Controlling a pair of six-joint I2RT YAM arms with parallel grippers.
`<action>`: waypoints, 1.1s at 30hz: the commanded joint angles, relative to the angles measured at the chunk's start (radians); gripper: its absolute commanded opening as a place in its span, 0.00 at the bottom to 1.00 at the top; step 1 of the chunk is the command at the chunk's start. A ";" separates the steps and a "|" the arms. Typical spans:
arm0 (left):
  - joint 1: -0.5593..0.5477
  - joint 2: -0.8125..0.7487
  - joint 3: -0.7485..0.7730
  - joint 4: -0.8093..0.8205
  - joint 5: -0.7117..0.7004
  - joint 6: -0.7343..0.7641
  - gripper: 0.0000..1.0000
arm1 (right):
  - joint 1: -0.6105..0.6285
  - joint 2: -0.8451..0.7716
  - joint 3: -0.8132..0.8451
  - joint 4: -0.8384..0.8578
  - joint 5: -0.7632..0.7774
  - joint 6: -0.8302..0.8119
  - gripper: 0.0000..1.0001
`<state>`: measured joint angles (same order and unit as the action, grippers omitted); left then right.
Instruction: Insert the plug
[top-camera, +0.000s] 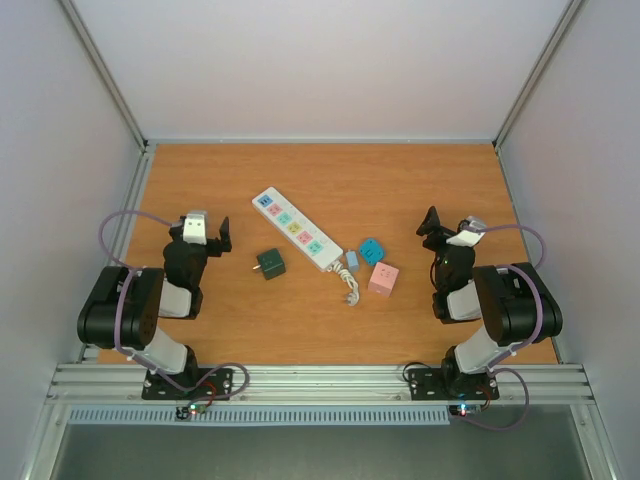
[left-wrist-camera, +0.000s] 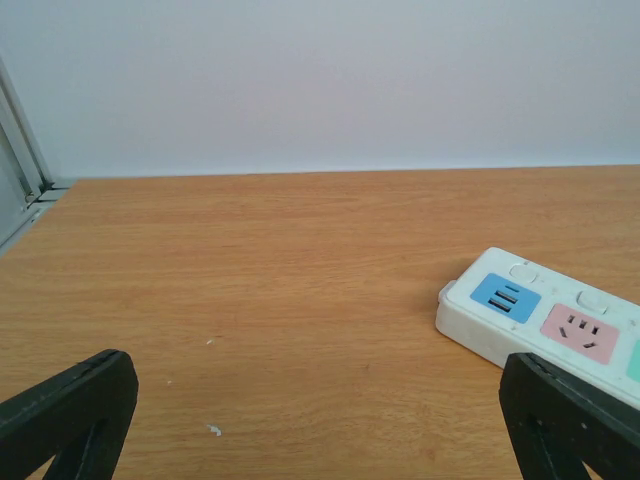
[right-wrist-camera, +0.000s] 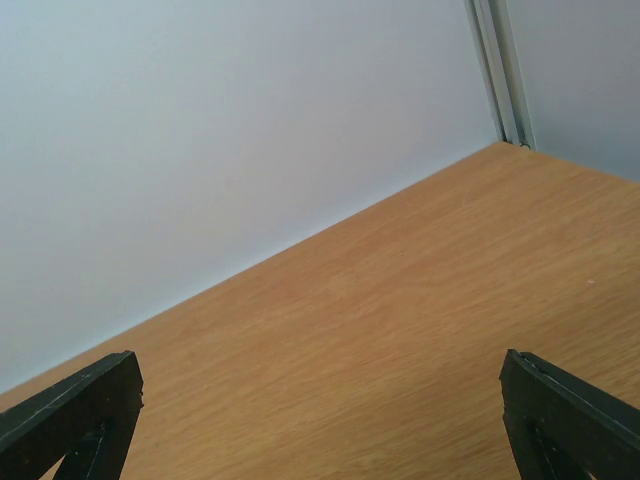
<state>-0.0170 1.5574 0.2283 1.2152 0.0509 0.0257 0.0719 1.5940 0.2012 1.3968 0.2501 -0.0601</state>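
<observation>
A white power strip (top-camera: 292, 229) with coloured sockets lies slantwise mid-table; its blue and pink end sockets show at the right of the left wrist view (left-wrist-camera: 545, 325). A dark green cube plug (top-camera: 270, 264) sits just left of the strip. A teal cube plug (top-camera: 371, 250) and a pink one (top-camera: 383, 279) sit right of it, near the strip's short coiled cord (top-camera: 348, 285). My left gripper (top-camera: 203, 232) (left-wrist-camera: 320, 420) is open and empty, left of the strip. My right gripper (top-camera: 450, 228) (right-wrist-camera: 320, 420) is open over bare wood, right of the cubes.
White enclosure walls (top-camera: 320, 60) ring the wooden table (top-camera: 400, 190), with metal frame posts at the back corners (right-wrist-camera: 500, 70). A small light blue piece (top-camera: 352, 260) lies at the strip's near end. Both arm bases sit on the front rail (top-camera: 320, 380).
</observation>
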 joint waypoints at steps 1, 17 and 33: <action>0.005 0.001 0.017 0.053 -0.022 -0.009 1.00 | -0.004 0.003 0.011 0.025 0.021 0.014 0.99; 0.005 -0.176 0.577 -1.135 0.279 0.260 1.00 | 0.041 -0.016 -0.088 0.216 0.087 -0.031 0.99; 0.037 -0.092 0.728 -1.529 0.519 0.486 1.00 | 0.283 -0.316 0.416 -0.538 -0.310 0.180 0.99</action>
<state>-0.0151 1.4799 0.9199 -0.1722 0.5030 0.4206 0.3477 1.1969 0.4927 1.1770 0.1738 0.0090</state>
